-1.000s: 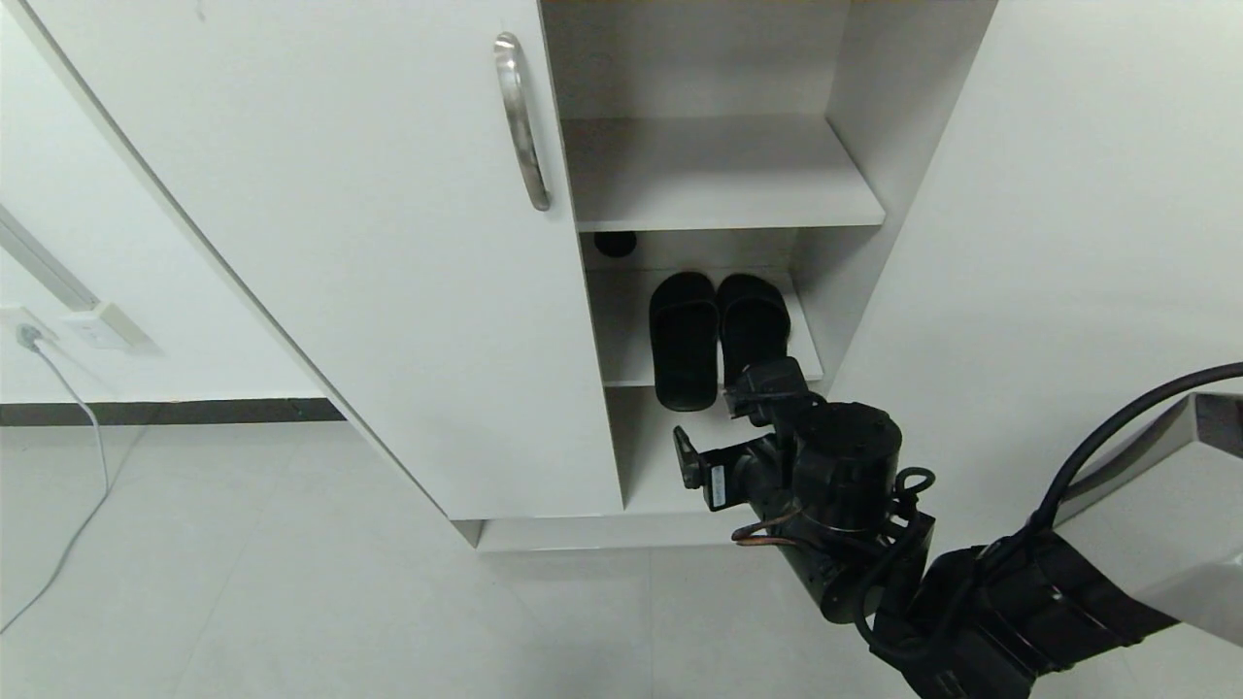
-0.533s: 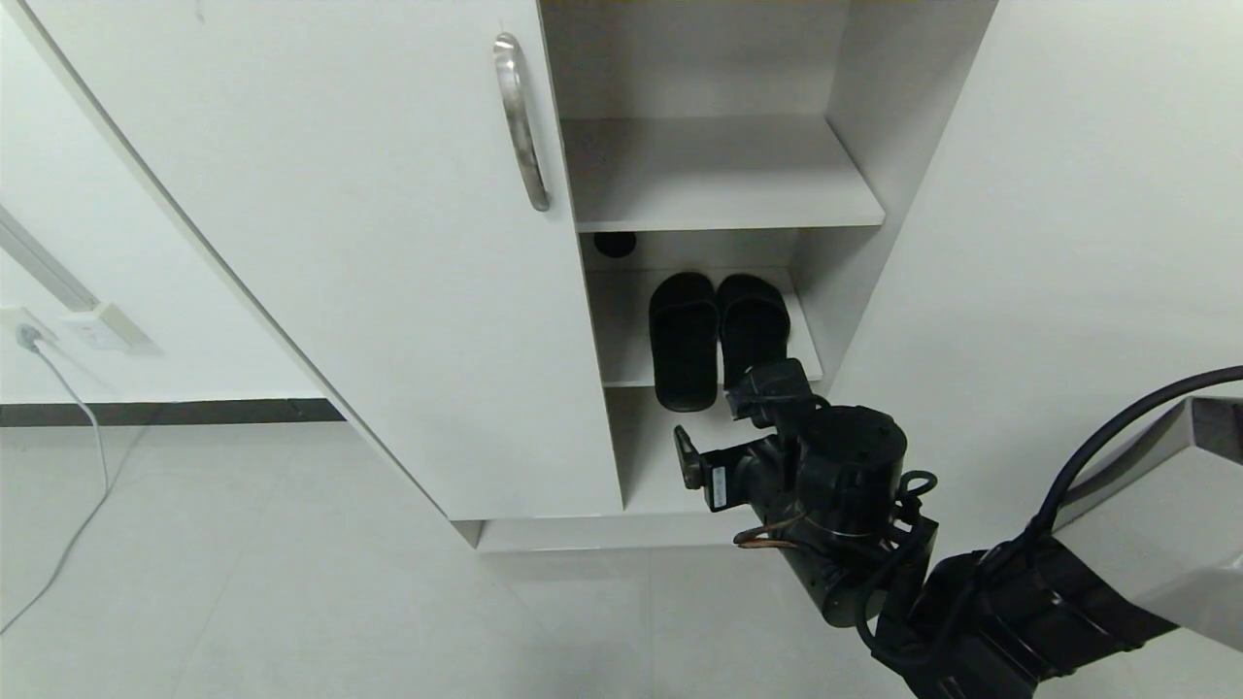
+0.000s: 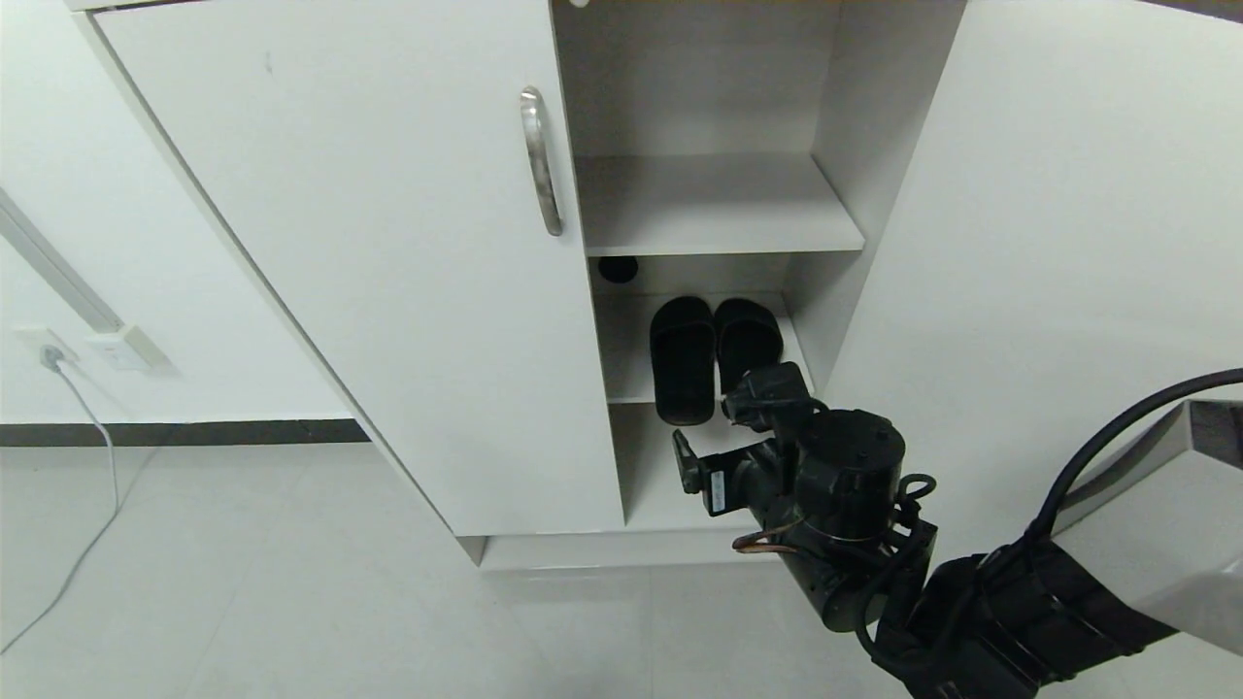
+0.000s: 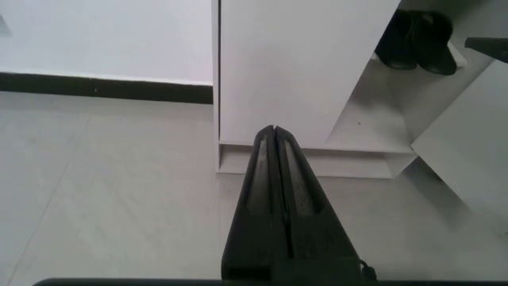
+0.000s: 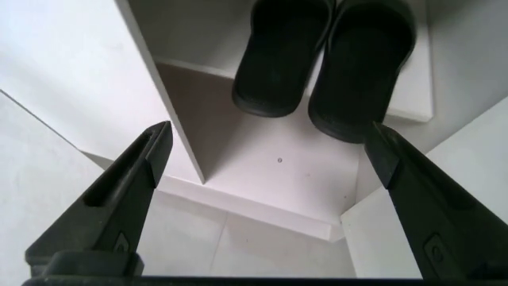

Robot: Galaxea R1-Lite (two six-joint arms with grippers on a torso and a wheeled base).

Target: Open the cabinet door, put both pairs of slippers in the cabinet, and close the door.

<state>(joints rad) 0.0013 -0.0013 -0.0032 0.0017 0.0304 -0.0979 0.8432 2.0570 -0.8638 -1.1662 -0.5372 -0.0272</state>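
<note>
A pair of black slippers (image 3: 683, 354) lies side by side on the middle shelf (image 3: 621, 359) of the white cabinet, heels toward me. The cabinet's right door (image 3: 1049, 243) stands open; the left door (image 3: 388, 272) with its metal handle (image 3: 541, 160) is closed. My right gripper (image 3: 721, 424) is open and holds nothing, just in front of the slippers' heels and above the bottom compartment (image 3: 670, 495). In the right wrist view the slippers (image 5: 282, 56) lie beyond the right gripper (image 5: 268, 139). My left gripper (image 4: 274, 133) is shut and holds nothing, low over the floor, away from the cabinet.
The upper shelf (image 3: 709, 204) is bare. A dark round hole (image 3: 618, 269) shows at the back of the middle shelf. A wall socket (image 3: 44, 354) with a cable (image 3: 97, 485) sits at the left. Tiled floor (image 3: 291, 621) lies open in front of the cabinet.
The head camera has shifted, so the cabinet sits lower and slightly smaller in the picture. The right gripper stays open in front of the slippers; the slippers have not moved.
</note>
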